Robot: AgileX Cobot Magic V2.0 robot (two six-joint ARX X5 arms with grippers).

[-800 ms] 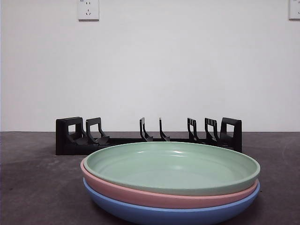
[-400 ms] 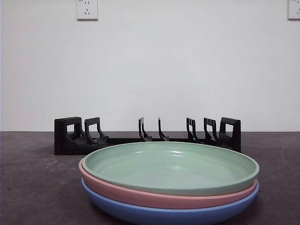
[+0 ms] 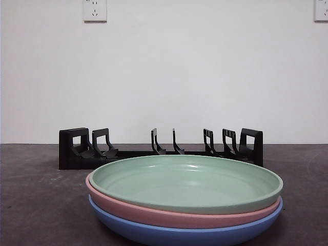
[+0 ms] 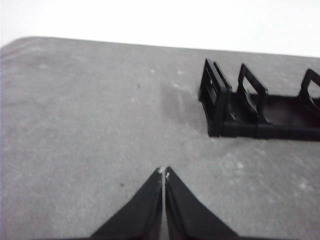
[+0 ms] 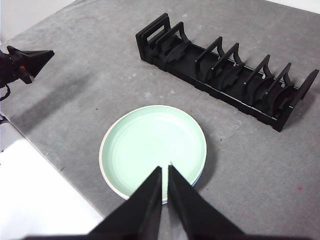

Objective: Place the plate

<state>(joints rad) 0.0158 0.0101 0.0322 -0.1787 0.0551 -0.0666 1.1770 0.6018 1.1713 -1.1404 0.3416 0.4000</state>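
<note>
Three plates are stacked near the table's front: a green plate (image 3: pixel 185 183) on top, a pink plate (image 3: pixel 154 214) under it and a blue plate (image 3: pixel 169 234) at the bottom. The green plate also shows in the right wrist view (image 5: pixel 152 147). A black slotted rack (image 3: pixel 161 148) stands behind the stack with no plate in it, and it also shows in the right wrist view (image 5: pixel 225 70). My right gripper (image 5: pixel 165 167) is shut and empty, high above the green plate's near rim. My left gripper (image 4: pixel 163 172) is shut and empty above bare table, off the rack's end (image 4: pixel 220 107).
The table is grey (image 4: pixel 90 115). A white wall with two sockets (image 3: pixel 95 10) stands behind it. The left arm's tip (image 5: pixel 25 62) shows in the right wrist view, well apart from the plates. A white area (image 5: pixel 40 195) lies past the table's edge.
</note>
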